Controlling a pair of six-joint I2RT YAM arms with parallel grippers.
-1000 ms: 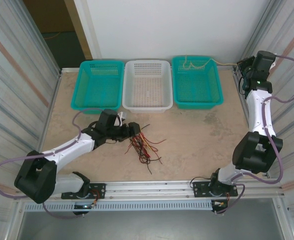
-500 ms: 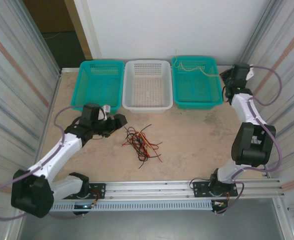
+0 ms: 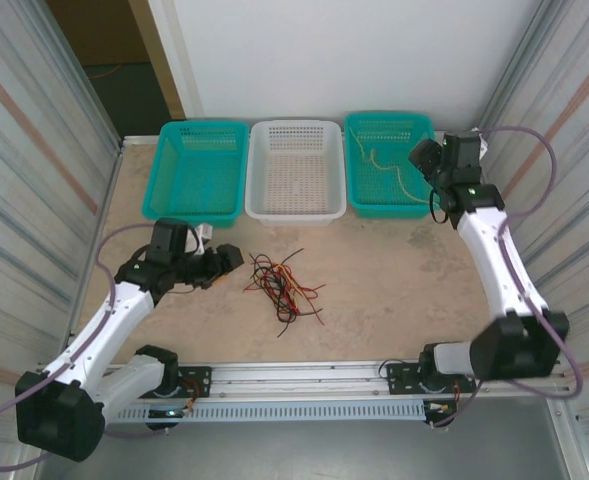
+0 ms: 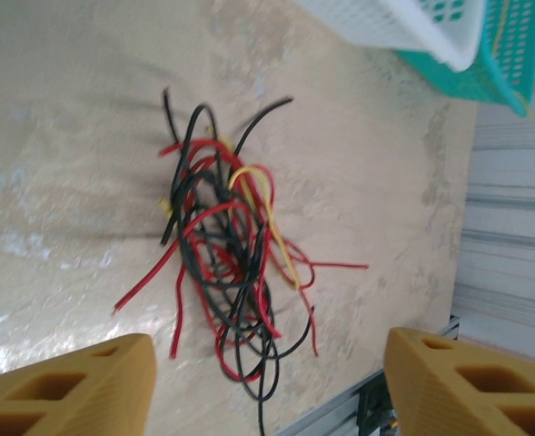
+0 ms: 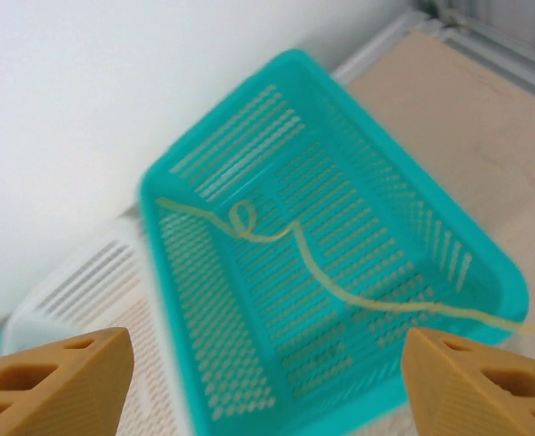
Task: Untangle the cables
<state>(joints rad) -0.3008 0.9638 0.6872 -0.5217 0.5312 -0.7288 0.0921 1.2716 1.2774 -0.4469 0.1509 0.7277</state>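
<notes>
Top external view: a beige desk carries three perforated baskets in a row along its far edge: a left teal basket, a white basket in the middle, and a right teal basket.

The cables, a loose tangle of thin red, black and yellow wires, lie on the bare desk in front of the white basket, well apart from it and somewhat left of the desk's centre. The left claw sits low over the desk just to the left of the tangle, pointing toward it but apart from it.

Left wrist view: the two tan fingers stand wide apart at the lower corners, so the claw is open. The tangle rests on the desk ahead of them, its lowest black loop reaching down between the fingertips, and the strands are apart from both fingers.

A single yellow cable lies by itself inside the right teal basket, winding across its floor with one small loop. The right claw hangs over that basket's right side.

Right wrist view: the fingers are spread wide, so the claw is open. The yellow cable runs below and apart from them, toward the frame's right edge.
</notes>
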